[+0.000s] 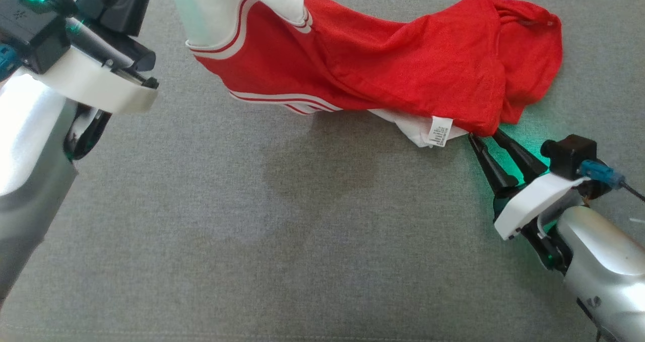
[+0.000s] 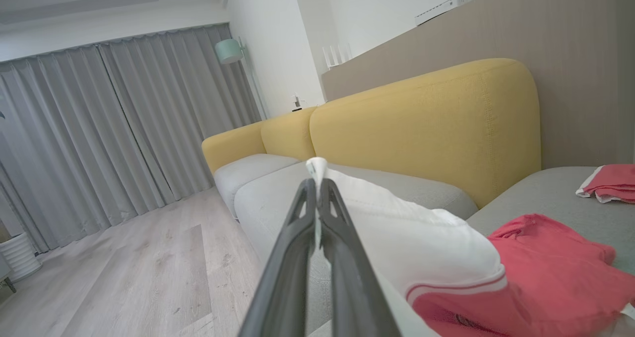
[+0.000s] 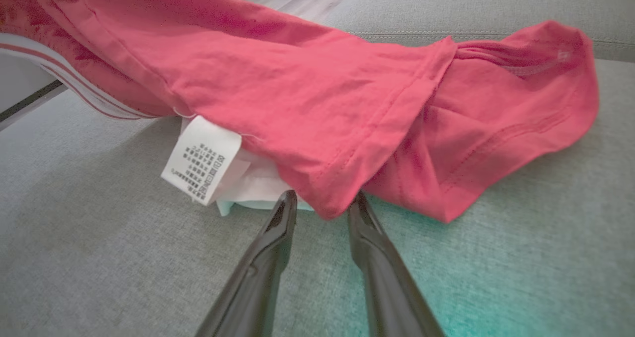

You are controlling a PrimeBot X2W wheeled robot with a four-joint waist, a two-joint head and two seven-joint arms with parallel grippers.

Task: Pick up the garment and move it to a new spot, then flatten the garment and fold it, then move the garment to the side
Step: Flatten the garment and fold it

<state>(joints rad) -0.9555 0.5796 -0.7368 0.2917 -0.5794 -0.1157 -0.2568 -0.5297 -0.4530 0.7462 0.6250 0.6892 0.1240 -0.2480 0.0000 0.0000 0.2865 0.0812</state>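
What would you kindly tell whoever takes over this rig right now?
Left claw: shut on a white sleeve of the red knit garment, holding that end up.
Right claw: open, fingers astride the red hem corner, not yet closed.
The garment's other end lies crumpled on the grey fabric sofa seat.
Done: one end lifted. Left: grip hem, flatten, fold, move aside.
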